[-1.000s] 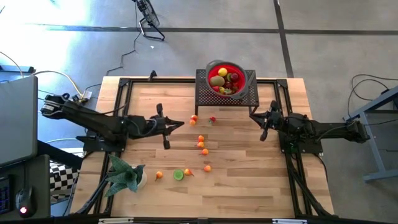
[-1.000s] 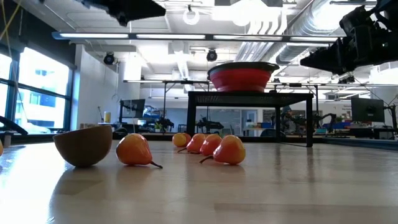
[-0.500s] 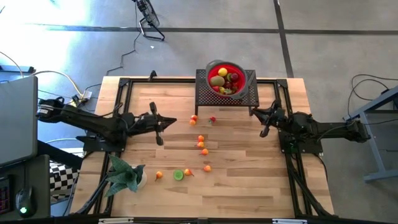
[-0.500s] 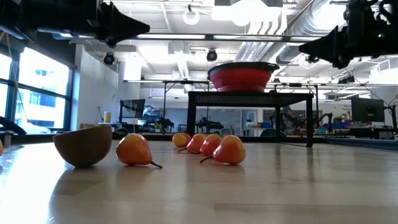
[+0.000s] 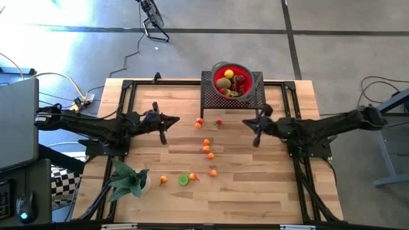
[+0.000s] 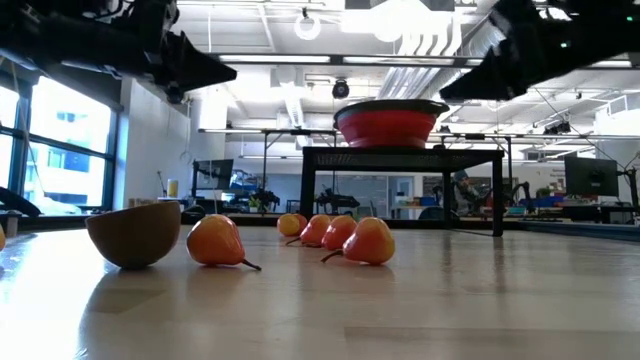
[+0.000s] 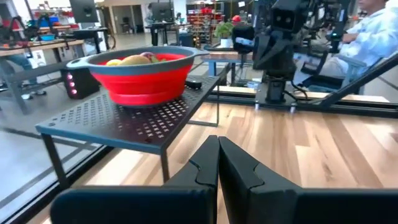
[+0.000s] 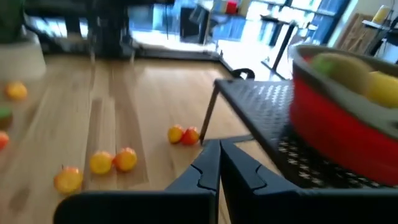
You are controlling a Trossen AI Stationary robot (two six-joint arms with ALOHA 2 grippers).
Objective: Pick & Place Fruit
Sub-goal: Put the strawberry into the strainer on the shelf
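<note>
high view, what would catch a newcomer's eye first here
The red bowl heaped with fruit stands out, raised on a black mesh stand at the table's far edge. Next come the small orange fruits scattered on the wooden table in front of it. The left gripper and right gripper, both shut and empty, point toward each other above the table, one on each side of the scatter.

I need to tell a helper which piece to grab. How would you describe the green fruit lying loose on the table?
Start at the leafy plant at the table's near left corner. Right of it, three small fruits lie in a short row. The middle one is the halved kiwi, the only green piece between two orange ones.
</note>
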